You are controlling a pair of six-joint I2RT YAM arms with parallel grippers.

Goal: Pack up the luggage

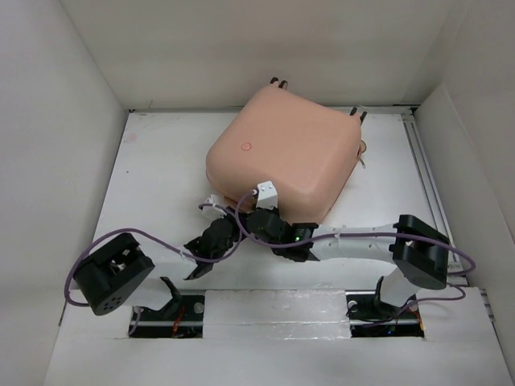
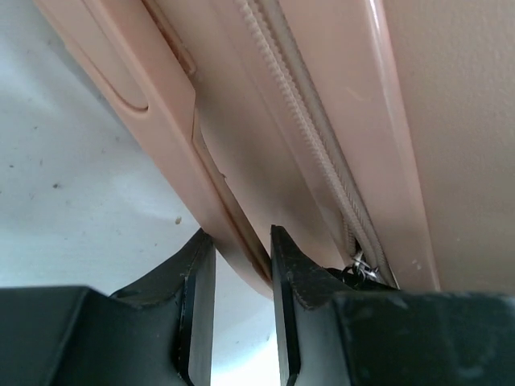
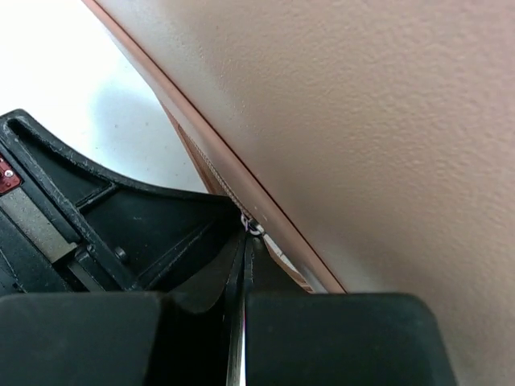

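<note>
The salmon-pink luggage [image 1: 282, 145] lies shut and flat on the white table [image 1: 153, 185], with its wheels [image 1: 356, 114] at the far side. Both grippers meet at its near edge. My left gripper [image 1: 228, 219] [image 2: 241, 241] has a pink handle strip [image 2: 233, 241] of the luggage [image 2: 451, 121] between its narrowly parted fingers. The zipper track [image 2: 314, 145] runs just to the right of it. My right gripper [image 1: 259, 211] [image 3: 245, 233] is shut on the small metal zipper pull [image 3: 254, 227], tight against the shell of the luggage [image 3: 362, 121]. What is inside the luggage is hidden.
White walls enclose the table on the left, back and right. A metal rail [image 1: 424, 177] runs along the right side. Purple cables [image 1: 153, 237] loop off both arms near the front edge. The two arm bases [image 1: 378, 301] sit at the near edge.
</note>
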